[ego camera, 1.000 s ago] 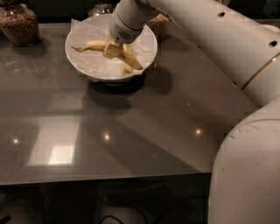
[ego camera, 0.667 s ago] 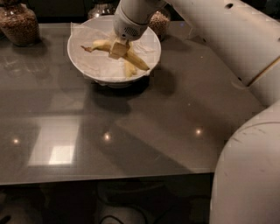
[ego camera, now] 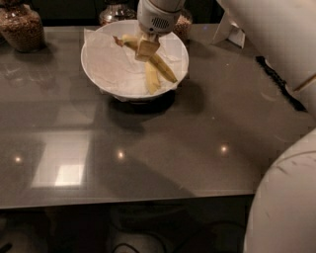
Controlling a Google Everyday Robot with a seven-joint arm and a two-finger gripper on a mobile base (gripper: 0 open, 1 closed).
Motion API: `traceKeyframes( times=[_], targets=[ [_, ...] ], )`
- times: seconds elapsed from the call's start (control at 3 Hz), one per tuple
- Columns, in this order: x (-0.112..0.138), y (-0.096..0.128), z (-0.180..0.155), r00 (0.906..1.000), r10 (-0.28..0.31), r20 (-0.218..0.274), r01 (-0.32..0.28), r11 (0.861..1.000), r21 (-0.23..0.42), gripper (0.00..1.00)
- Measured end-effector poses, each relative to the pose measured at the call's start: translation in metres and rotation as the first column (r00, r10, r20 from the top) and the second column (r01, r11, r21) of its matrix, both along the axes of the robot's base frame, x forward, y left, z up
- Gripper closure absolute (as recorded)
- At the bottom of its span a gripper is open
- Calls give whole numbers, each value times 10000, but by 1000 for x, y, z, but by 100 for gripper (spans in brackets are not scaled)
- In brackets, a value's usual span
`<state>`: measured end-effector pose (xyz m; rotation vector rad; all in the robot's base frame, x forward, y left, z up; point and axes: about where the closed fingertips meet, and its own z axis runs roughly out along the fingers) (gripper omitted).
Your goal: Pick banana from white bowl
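Observation:
The white bowl [ego camera: 98, 74], lined with crinkled white paper, stands at the back middle of the dark table. Two bananas lie in it. The plumper curved banana [ego camera: 164, 68] has a brownish pointed tip at its upper left end and runs down to the right. My gripper [ego camera: 146, 50] reaches down into the bowl from above and is shut on this banana near its middle. The banana's tip end is raised off the paper. The slimmer, straighter banana [ego camera: 151, 80] lies just below the gripper on the paper.
Glass jars of brown contents stand at the back left [ego camera: 20, 27] and behind the bowl [ego camera: 112, 13]. A white card stand [ego camera: 230, 30] and a black strip [ego camera: 279, 83] lie at the right. My white arm [ego camera: 286, 197] fills the right side.
The gripper has shifted slightly right over the bowl. The curved banana's tip end has swung up and to the right off the paper, held in the gripper.

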<state>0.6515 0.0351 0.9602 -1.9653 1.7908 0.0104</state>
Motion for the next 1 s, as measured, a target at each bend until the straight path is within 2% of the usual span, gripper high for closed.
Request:
traceKeyframes(
  times=[0.67,1.0],
  targets=[
    [-2,-19,30,9996,-108,250,131,9955,-940,100],
    [-8,-28,34,9992,-389,-115,384,9986,-376,100]
  ],
)
